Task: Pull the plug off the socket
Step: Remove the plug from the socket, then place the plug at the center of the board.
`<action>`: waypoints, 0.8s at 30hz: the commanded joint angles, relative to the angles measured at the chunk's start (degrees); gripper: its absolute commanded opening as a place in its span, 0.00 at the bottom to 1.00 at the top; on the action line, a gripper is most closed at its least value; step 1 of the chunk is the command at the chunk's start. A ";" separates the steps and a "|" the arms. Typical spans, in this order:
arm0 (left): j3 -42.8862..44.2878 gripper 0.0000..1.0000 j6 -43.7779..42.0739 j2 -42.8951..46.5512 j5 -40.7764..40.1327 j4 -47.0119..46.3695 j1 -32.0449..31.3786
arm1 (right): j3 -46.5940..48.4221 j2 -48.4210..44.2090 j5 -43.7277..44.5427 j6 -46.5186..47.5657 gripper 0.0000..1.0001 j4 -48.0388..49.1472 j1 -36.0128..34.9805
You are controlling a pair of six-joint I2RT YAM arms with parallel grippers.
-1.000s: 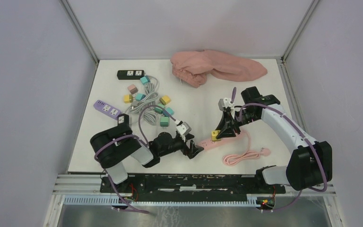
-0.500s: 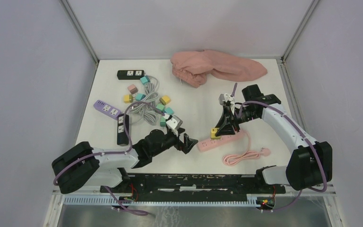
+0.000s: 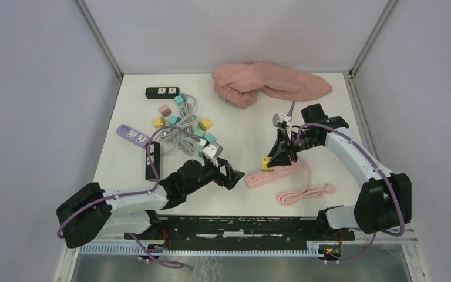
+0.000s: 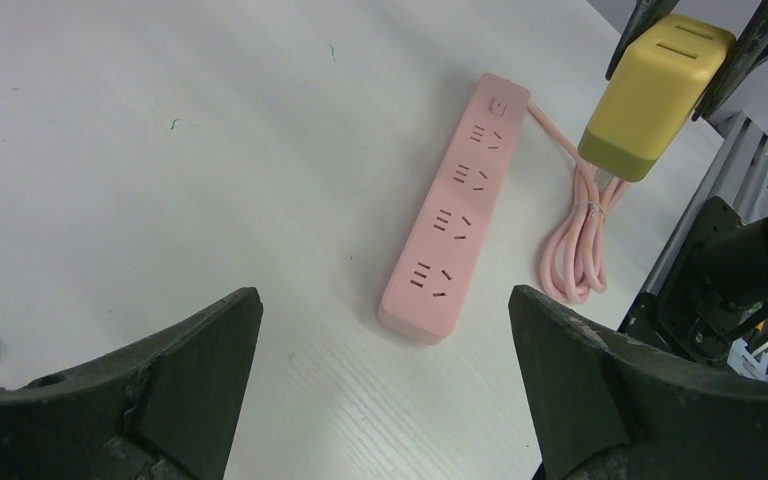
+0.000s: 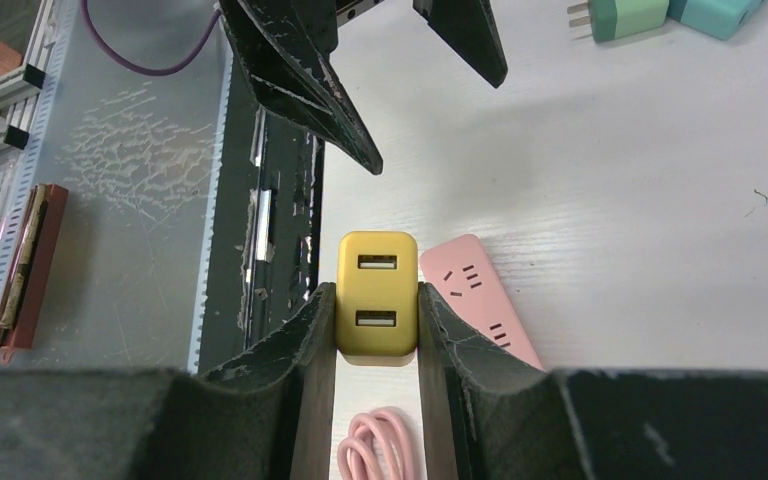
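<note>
A pink power strip, the socket point(image 3: 276, 173), lies flat on the white table, and every outlet on it point(image 4: 455, 215) is bare. The yellow two-port plug point(image 5: 376, 293) hangs well above the strip's near half, clear of it. My right gripper point(image 5: 376, 300) is shut on the plug's sides, and the plug point(image 3: 266, 164) sits at its tips in the top view. The left gripper point(image 4: 385, 300) stands wide open over bare table just short of the strip's near end, touching nothing. From the left wrist, the plug point(image 4: 655, 95) shows to the right of the strip's cord end.
The strip's pink cord point(image 3: 302, 194) lies coiled near the front edge. A pink cloth point(image 3: 270, 82) sits at the back. At the left are two black strips point(image 3: 162, 91) point(image 3: 151, 160), a purple strip point(image 3: 132, 134) and several coloured plugs on grey cords point(image 3: 182, 126).
The left gripper has opened slightly wider and risen, drawing back a little from the strip's near end. The right gripper has lifted the yellow plug a little higher.
</note>
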State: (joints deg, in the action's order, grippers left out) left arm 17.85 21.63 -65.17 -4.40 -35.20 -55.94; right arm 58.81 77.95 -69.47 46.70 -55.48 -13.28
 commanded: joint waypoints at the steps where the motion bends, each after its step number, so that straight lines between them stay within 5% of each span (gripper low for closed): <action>1: 3.89 1.00 4.19 -0.67 0.41 0.48 0.24 | 1.51 0.16 -3.30 -2.38 0.10 2.26 0.46; 24: 8.23 0.95 7.42 -3.86 5.96 1.59 -0.26 | 0.87 1.47 -3.91 -8.78 0.12 6.50 0.92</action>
State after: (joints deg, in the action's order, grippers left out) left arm 23.35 27.00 -69.01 0.97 -32.99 -55.94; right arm 58.81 79.42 -70.13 39.62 -50.89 -12.62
